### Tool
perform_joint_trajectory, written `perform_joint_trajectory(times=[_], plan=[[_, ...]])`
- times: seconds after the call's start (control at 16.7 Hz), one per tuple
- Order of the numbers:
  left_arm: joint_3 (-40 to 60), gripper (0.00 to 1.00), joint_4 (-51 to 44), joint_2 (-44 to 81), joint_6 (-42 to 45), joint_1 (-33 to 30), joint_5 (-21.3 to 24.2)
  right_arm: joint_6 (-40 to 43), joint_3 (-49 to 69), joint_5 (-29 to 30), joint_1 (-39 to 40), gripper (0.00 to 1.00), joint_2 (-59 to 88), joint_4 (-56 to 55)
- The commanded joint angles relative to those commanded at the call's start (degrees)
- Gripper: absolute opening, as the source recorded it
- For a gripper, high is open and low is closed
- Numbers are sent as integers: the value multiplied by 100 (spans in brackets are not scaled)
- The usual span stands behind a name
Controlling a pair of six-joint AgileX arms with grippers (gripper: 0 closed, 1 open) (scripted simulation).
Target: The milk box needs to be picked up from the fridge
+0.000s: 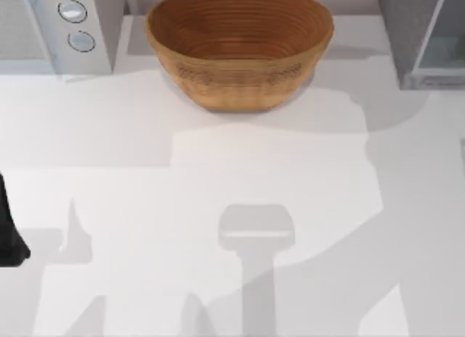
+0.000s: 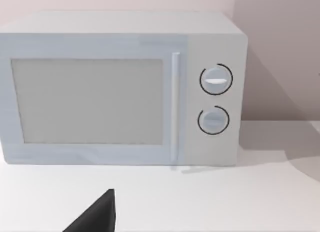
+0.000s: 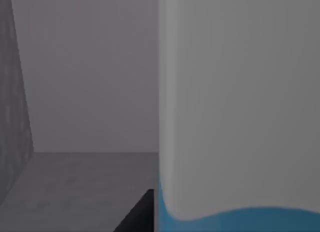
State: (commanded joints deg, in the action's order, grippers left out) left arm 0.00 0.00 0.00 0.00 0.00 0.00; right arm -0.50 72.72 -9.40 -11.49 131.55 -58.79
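Milk box (image 3: 240,112) looms very close before the right wrist camera, white face with a blue band showing, standing on a grey floor beside a speckled grey wall. Fridge (image 1: 421,35) sits at the table's 1 o'clock corner. Left arm parked at 9 o'clock edge, facing the microwave (image 2: 120,87). Grip state of both: cannot tell. Wooden bowl (image 1: 240,46) at 12 o'clock.

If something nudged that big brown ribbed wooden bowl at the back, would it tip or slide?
The big brown ribbed wooden bowl looks wide and low, so it would probably slide, not tip. Its rounded underside might rock slightly. It seems rigid, unlikely to flex.
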Motion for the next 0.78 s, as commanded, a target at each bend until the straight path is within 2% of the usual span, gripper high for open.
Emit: perform_joint_trajectory(times=[0.24, 0.78], plan=[[0, 100, 0, 0, 0, 0, 0, 0, 0, 0, 0, 2, 0, 0], [0, 100, 0, 0, 0, 0, 0, -8, -4, 0, -18, 0, -10, 0]])
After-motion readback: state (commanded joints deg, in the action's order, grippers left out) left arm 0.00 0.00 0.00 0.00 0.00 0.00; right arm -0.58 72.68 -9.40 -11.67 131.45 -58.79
